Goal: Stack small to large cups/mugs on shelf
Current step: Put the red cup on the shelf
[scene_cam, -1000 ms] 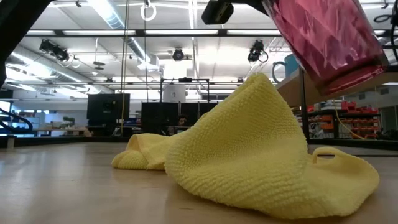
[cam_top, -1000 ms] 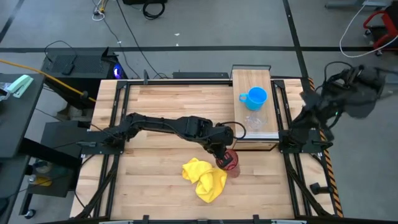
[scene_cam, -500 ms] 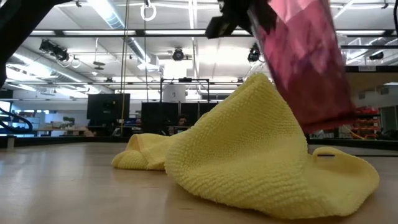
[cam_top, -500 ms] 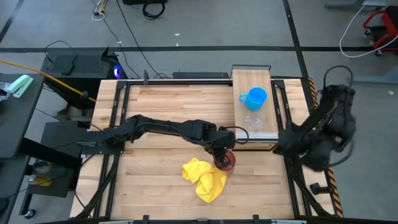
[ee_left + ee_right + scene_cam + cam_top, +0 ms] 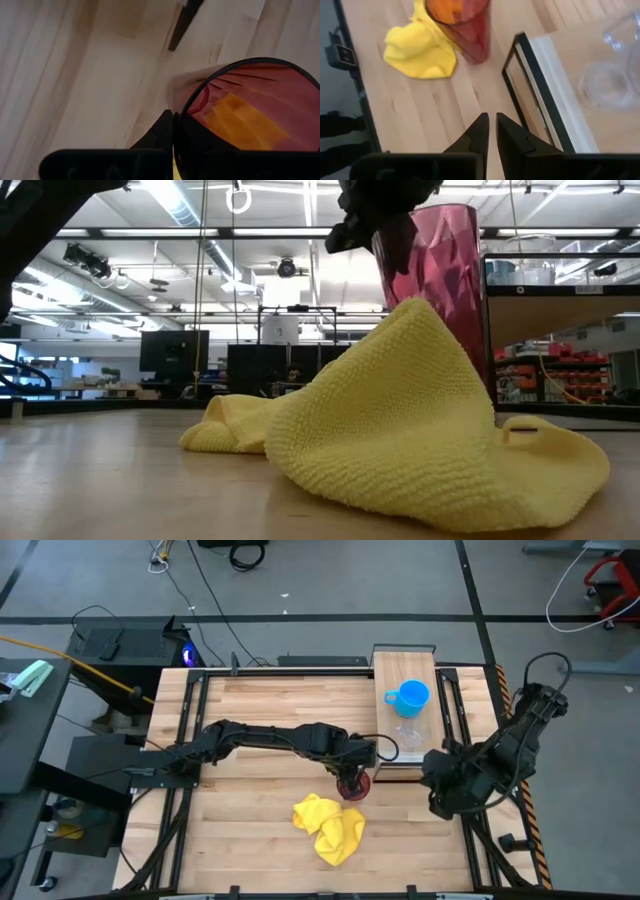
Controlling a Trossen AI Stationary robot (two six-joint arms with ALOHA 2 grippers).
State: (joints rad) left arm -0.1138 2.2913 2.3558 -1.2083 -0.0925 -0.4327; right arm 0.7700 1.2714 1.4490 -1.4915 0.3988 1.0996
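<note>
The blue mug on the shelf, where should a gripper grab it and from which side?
A judgement: take the blue mug by its rim wall, coming straight down from above. It stands upright with its mouth open on the shelf. Its handle sticks out towards the left arm's side, and the clear cup stands apart from it, so the top is unobstructed.

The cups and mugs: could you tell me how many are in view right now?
3. The blue mug and the clear cup stand on the shelf; the red tumbler is held by the left gripper beside the yellow cloth.
</note>
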